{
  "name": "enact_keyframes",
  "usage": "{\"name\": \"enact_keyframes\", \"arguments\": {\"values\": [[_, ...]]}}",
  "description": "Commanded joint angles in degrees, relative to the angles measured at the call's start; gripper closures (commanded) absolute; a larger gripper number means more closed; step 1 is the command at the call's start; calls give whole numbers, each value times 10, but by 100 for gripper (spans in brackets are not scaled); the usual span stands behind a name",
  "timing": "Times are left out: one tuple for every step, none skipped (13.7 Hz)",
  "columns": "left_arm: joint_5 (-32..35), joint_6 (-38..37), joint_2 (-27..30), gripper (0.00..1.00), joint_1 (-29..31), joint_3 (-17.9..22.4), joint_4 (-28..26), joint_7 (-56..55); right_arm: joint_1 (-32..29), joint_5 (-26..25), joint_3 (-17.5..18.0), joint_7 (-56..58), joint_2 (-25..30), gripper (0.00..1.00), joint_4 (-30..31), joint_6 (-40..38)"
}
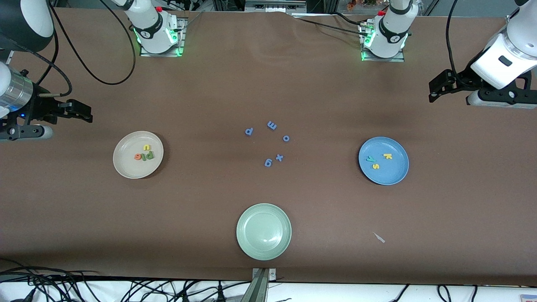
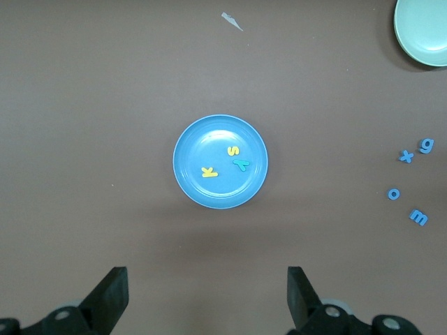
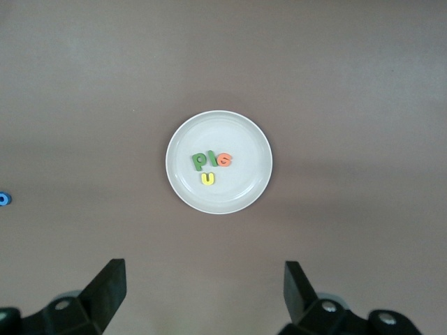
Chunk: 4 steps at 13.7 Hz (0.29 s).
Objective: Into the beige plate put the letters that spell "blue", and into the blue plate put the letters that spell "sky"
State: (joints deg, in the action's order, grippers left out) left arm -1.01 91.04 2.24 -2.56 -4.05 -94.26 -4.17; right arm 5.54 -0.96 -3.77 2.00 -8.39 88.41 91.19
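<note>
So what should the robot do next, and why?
Probably nothing more than keep both arms back. The orange e, green l, green p and yellow u already lie in the beige plate; the s, k and y lie in the blue plate. The left claw and right claw are open and hold nothing.
</note>
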Motion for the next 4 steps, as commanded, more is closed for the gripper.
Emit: {"name": "enact_keyframes", "arguments": {"values": [[13, -10, -7, 0, -2, -1, 17, 10, -3, -4, 3, -9, 2, 0, -1, -1], [13, -10, -7, 0, -2, -1, 17, 10, -3, -4, 4, -9, 2, 0, -1, -3], [13, -10, -7, 0, -2, -1, 17, 10, -3, -4, 4, -10, 2, 0, -1, -3], [13, -10, -7, 0, -2, -1, 17, 10, -3, -4, 4, -10, 2, 0, -1, -5]]}}
